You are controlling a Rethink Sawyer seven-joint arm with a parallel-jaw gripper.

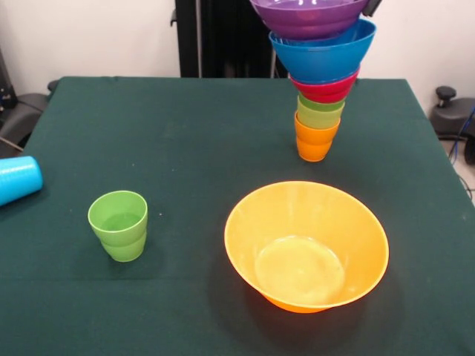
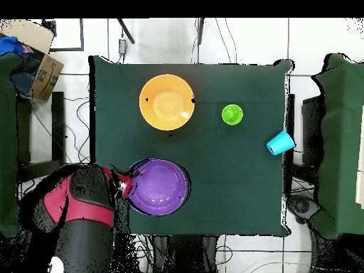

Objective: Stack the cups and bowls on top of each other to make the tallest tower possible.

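Note:
The tower [image 1: 320, 81] stands at the table's far right in the front view: an orange cup [image 1: 315, 141] lowest, a lime green cup [image 1: 319, 113], a red bowl [image 1: 325, 89], a blue bowl [image 1: 323, 53] and a wide purple bowl [image 1: 308, 16] on top. From overhead only the purple bowl [image 2: 159, 186] and a sliver of the blue bowl show. My gripper [image 2: 126, 184] is at that bowl's rim, on the side toward the arm. The stepped green cup [image 1: 119, 225] stands upright alone. The large orange bowl [image 1: 306, 246] sits upright near the front. A light blue cup [image 1: 16, 179] lies on its side at the table's edge.
The dark green table cloth [image 1: 193, 133] covers the whole table. In the overhead view a cardboard box [image 2: 39, 60] sits off the table at the upper left, and green-covered furniture [image 2: 341, 142] stands beside the table.

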